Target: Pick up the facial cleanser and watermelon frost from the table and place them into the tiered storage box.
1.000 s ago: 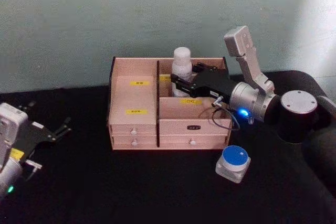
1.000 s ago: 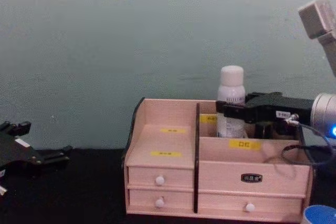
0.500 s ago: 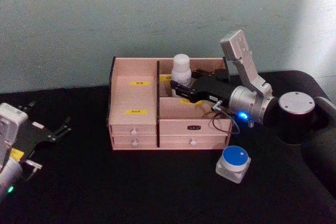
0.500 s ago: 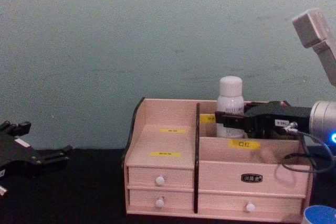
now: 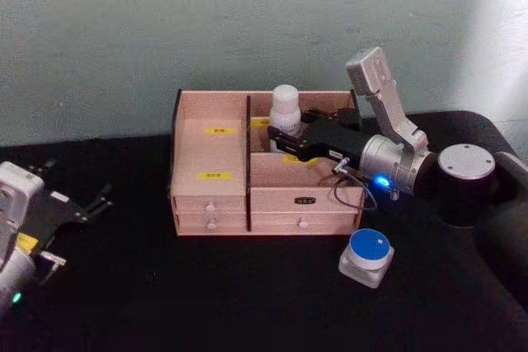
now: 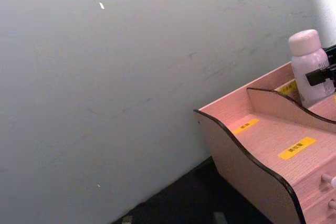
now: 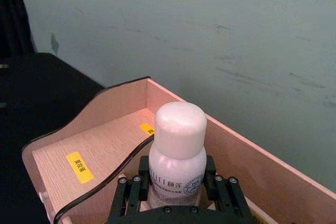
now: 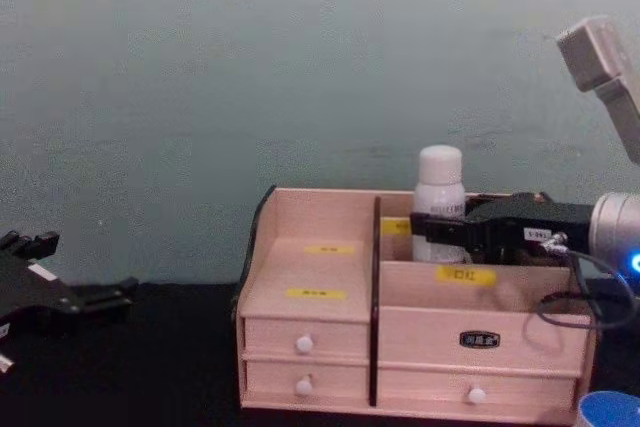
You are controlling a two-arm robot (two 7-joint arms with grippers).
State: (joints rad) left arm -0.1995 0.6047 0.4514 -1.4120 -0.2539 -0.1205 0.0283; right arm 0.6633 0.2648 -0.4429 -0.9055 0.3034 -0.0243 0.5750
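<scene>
**Operator:** Now, what is my right claw doing?

**Spotter:** Your right gripper [image 5: 280, 139] is reaching over the back right compartment of the tiered storage box [image 5: 213, 154]. Its fingers [image 7: 131, 195] are pressing on both sides of the facial cleanser [image 5: 285, 103], clamping the white bottle around the middle of its body.

**Operator:** Is the bottle standing straight?

**Spotter:** It is standing upright between the jaws, with its lower part sitting inside that compartment, just beside the black divider. Whether its base is touching the floor, I cannot tell.

**Operator:** What is lying around the claw?

**Spotter:** Below and in front of the claw, the white-knobbed drawers [image 5: 303, 223] are sitting shut. Nearer you than the wrist, off the box's front right corner, the watermelon frost [image 5: 367, 255], a small jar with a blue lid, is resting on the black table [image 5: 206, 294], well apart from the claw. Far off to the claw's left, your left gripper [image 5: 74, 185] is sitting parked near the table's edge, with its fingers spread apart.
</scene>
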